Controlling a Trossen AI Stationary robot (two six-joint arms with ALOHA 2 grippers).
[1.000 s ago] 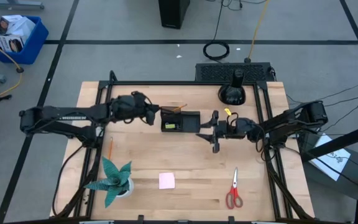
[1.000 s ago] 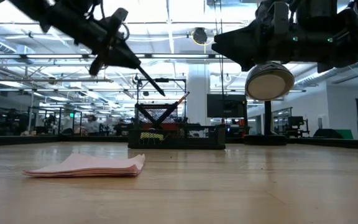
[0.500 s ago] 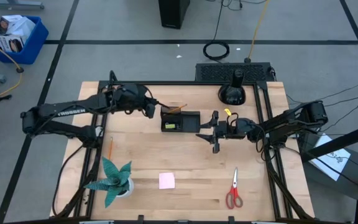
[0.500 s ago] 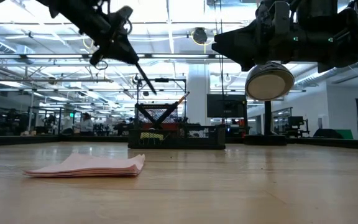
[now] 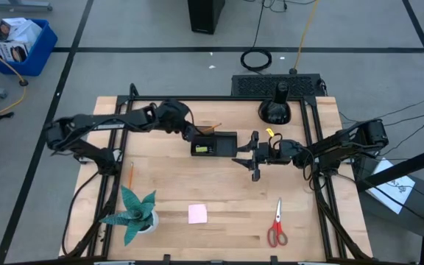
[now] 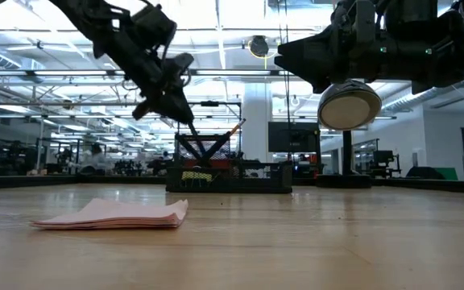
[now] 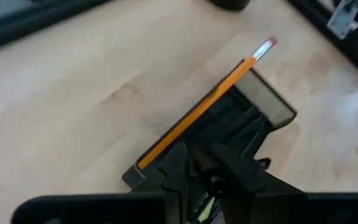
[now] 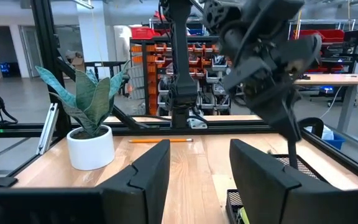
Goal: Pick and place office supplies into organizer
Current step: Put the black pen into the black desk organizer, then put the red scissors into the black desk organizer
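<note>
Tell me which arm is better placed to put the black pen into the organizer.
Left. The left gripper holds the black pen right over the organizer's tall end, tip pointing down at it. The right gripper hangs open and empty beside the organizer's other end.

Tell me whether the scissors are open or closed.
Closed. In the high view the red-handled scissors lie flat on the table near its front right, blades together in one line, handles side by side.

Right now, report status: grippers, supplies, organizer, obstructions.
Left gripper over organizer's tall section, shut on black pen pointing down. Right gripper open, empty, beside organizer. Orange pencil leaning in tall section. Nothing blocking.
</note>
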